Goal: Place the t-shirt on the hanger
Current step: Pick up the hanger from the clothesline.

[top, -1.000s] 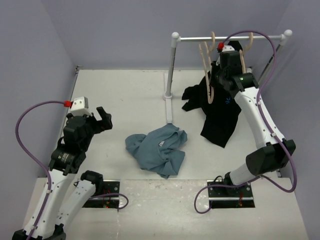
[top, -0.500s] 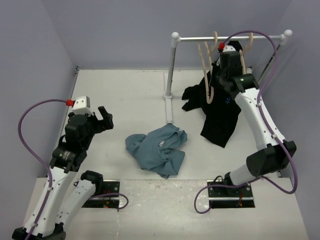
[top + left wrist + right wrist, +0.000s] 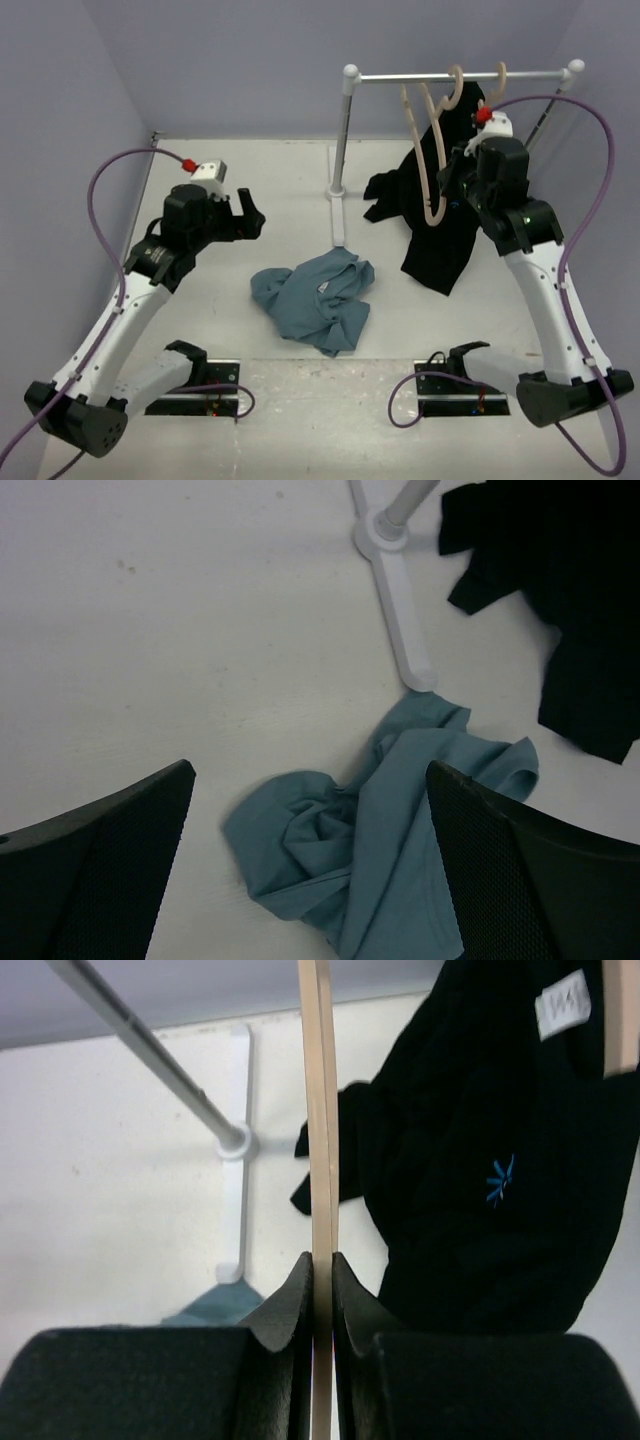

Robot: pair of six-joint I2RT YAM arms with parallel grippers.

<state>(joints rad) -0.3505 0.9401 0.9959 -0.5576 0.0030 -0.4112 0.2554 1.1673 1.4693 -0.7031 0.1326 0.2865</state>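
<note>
Rightward the right gripper (image 3: 322,1265) has dragged the hanger (image 3: 428,170), pinched tight; the left gripper (image 3: 252,215) gapes empty at ten o'clock of the t-shirt (image 3: 318,300). Next, I judge: unhook the hanger.

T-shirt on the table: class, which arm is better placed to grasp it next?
Left. The left gripper is open, empty, aimed at the t-shirt; the right gripper is shut on the hanger.

This looks like a robotics lab test cell. Plain lavender walls (image 3: 250,60) box in a white table (image 3: 270,180) on the left, far and right. The left arm (image 3: 130,300) and right arm (image 3: 545,280) stand on black base plates (image 3: 228,372) at the near edge, trailing purple cables (image 3: 97,190). A small white clothes rack (image 3: 345,130) stands far right.
</note>
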